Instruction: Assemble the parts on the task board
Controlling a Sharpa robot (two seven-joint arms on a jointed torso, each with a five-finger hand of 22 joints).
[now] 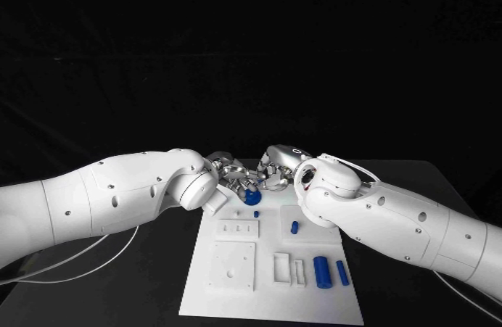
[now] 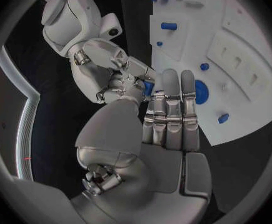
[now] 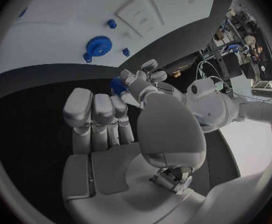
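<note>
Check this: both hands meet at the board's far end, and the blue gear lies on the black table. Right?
No. The blue gear lies on the white board, not the black table, as the right wrist view shows. The rest holds.

1. a black table (image 1: 408,189) fills the lower half of the head view.
2. a white task board (image 1: 267,298) lies flat on it at lower centre.
3. white cables (image 1: 73,265) trail over the table at lower left.
</note>
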